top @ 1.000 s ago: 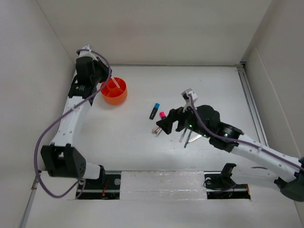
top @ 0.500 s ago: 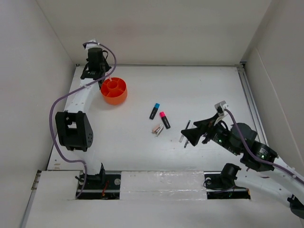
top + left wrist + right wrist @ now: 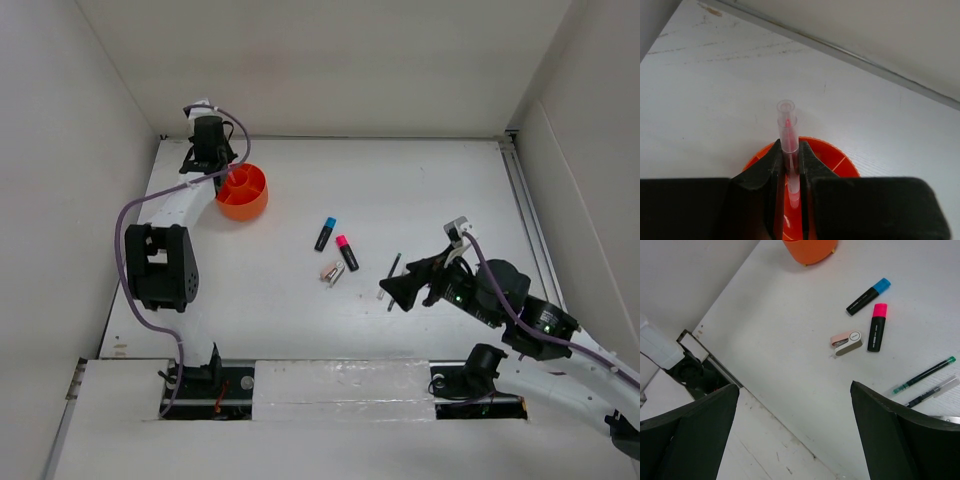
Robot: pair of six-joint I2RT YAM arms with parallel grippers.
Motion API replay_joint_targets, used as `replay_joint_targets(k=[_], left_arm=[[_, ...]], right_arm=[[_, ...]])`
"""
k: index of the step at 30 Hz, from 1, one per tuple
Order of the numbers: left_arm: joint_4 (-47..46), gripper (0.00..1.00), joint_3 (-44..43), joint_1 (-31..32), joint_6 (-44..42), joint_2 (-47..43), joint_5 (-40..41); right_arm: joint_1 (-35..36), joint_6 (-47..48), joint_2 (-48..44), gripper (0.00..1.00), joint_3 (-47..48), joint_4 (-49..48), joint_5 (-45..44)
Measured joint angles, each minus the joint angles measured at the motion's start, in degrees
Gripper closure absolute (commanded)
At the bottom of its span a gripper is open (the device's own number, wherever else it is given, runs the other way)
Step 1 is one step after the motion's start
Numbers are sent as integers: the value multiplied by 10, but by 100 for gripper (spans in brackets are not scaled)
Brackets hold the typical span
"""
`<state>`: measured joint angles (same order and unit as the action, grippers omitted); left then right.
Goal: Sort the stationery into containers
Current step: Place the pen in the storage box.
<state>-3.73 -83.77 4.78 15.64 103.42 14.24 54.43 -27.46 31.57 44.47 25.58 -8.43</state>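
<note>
Left wrist view, left jaws pinching thin pink pen [image 3: 788, 145] over orange organiser [image 3: 834, 153], right jaws wide, empty.

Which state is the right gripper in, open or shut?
Open. Its wrist view shows the right gripper with fingers far apart and nothing held between them.

No legible text or labels anywhere

orange organiser [image 3: 240, 208], pink pen [image 3: 788, 132], blue-capped highlighter [image 3: 869, 290], pink-capped highlighter [image 3: 877, 327]
</note>
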Motion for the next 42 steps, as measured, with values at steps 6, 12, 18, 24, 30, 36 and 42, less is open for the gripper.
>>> replay_joint_targets(k=[6, 12, 18, 24, 30, 36, 42], left_arm=[[-1, 100, 17, 6, -4, 15, 17], [-8, 100, 17, 25, -10, 16, 26], [-9, 88, 25, 26, -12, 16, 24], [-9, 59, 38, 26, -16, 16, 24], [-6, 33, 42, 26, -16, 12, 17], [21, 0, 39, 26, -3, -39, 5], [109, 0, -73, 26, 25, -118, -24]], right_arm=[[0, 0, -7, 0, -1, 4, 0], [0, 0, -21, 0, -1, 11, 0], [0, 0, -23, 0, -1, 17, 0], [0, 0, -23, 0, -1, 24, 0], [0, -1, -22, 0, -1, 24, -2], [0, -46, 30, 0, 1, 33, -59], [-2, -166, 153, 0, 4, 106, -178]])
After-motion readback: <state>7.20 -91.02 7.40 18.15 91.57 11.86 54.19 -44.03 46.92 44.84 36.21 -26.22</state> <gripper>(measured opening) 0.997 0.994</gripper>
